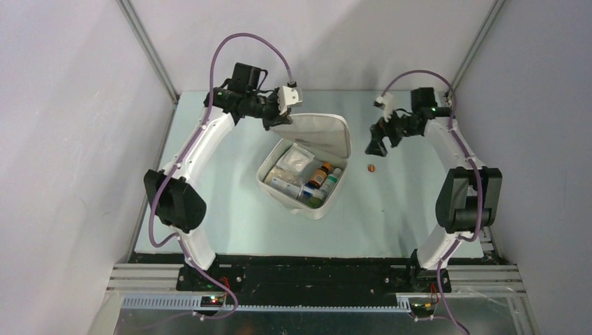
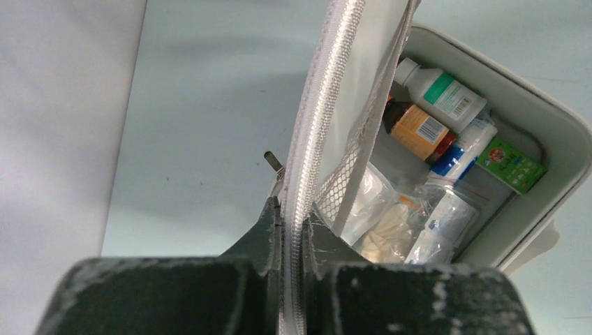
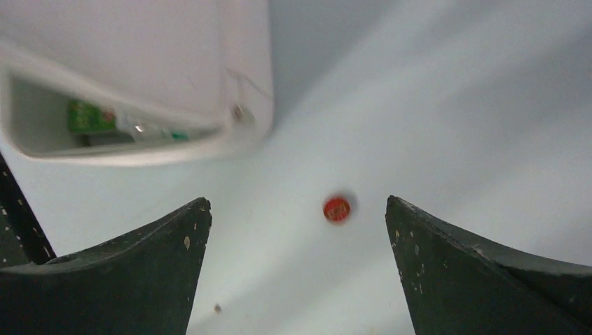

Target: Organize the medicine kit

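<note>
The kit (image 1: pixel 315 210) sat open near the middle of the table (image 1: pixel 209 209), its base packed and its lid (image 1: pixel 317 131) standing up on the 12 o'clock side. It looked like a soft fabric case, light on its own and only a little heavier for what was in it. I judged the walls would give under a pinch and the lid would flop rather than hold a pose. The zip edge (image 2: pixel 307 160) seemed the soundest place to take hold, being a firm ridge, not slick, and thin enough for narrow jaws. The rounded wall of the base looked too wide and too yielding. Inside lay a brown bottle (image 2: pixel 417 130), a white bottle (image 2: pixel 442 94), a green box (image 2: pixel 516 164) and some clear bags (image 2: pixel 391 223). All were small and loose, so a tipped base might spill them. The left gripper (image 2: pixel 292 223) was at about 11 o'clock of the kit, its jaws clamped together on that zip edge at the lid's corner, with mesh lining showing just beside it. The right gripper (image 1: pixel 377 145) hung at about 2 o'clock, well apart from the case, jaws wide and holding nothing. Below and between them a small red disc (image 3: pixel 336 209) lay alone on the table at the kit's 3 o'clock.
</note>
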Motion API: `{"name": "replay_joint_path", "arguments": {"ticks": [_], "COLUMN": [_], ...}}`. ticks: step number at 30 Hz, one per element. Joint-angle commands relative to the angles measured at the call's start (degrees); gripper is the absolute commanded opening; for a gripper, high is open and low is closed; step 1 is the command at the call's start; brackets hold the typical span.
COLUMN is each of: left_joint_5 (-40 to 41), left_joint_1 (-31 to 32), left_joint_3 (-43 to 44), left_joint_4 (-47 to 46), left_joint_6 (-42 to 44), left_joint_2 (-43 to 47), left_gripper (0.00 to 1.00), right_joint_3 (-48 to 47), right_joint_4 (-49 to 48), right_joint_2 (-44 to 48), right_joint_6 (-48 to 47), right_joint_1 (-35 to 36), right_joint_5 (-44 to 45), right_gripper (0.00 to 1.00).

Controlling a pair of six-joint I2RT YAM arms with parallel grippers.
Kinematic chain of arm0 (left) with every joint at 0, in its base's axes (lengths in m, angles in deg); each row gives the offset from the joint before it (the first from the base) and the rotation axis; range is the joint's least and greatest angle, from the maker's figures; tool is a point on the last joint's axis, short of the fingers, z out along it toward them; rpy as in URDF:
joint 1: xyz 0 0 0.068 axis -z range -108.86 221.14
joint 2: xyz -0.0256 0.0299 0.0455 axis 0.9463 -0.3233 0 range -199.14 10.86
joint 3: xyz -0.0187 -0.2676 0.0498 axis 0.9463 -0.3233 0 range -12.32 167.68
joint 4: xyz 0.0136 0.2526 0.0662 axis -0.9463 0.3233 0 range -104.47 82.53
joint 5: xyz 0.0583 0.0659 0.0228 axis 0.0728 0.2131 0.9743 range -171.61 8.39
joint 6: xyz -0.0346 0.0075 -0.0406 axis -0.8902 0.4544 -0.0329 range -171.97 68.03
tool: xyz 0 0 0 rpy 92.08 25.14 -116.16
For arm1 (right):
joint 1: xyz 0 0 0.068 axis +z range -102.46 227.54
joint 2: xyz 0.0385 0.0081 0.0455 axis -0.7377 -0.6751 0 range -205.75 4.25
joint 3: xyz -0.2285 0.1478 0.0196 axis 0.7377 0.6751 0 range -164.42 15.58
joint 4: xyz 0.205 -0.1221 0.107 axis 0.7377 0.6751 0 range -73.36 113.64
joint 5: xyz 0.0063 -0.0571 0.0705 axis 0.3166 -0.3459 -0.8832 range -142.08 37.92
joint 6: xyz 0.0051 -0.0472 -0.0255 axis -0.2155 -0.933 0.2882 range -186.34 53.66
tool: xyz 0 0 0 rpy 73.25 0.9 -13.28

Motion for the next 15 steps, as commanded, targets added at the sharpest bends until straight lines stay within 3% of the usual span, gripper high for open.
{"name": "replay_joint_path", "arguments": {"ticks": [1, 5, 7, 11, 15], "left_joint_5": [-0.29, -1.04, -1.19, 0.9, 3.59], "left_joint_1": [-2.62, -3.06, -3.16, -3.17, -3.24], "left_joint_3": [4.73, 7.54, 8.01, 7.44, 4.56], "left_joint_4": [-0.94, -0.94, -1.01, -0.95, -1.0], "left_joint_6": [-13.06, -24.07, -28.25, -33.83, -34.57], "left_joint_2": [-1.03, -2.33, -2.59, -2.7, -1.12], "left_gripper": [0.0, 0.0, 0.0, 0.0, 0.0], "right_joint_3": [4.95, 5.95, 4.57, 2.79, 0.22], "right_joint_4": [0.41, 1.07, 1.55, -1.84, -2.32], "right_joint_2": [3.6, -0.74, -4.24, -9.48, -13.53], "right_joint_6": [-2.44, -10.2, -13.15, -14.98, -13.82], "right_joint_1": [-3.78, -3.66, -2.85, 0.3, 2.29], "right_joint_5": [3.52, 8.58, 11.6, 19.84, 23.94], "right_gripper": [0.99, 0.99, 0.94, 0.71, 0.63]}}
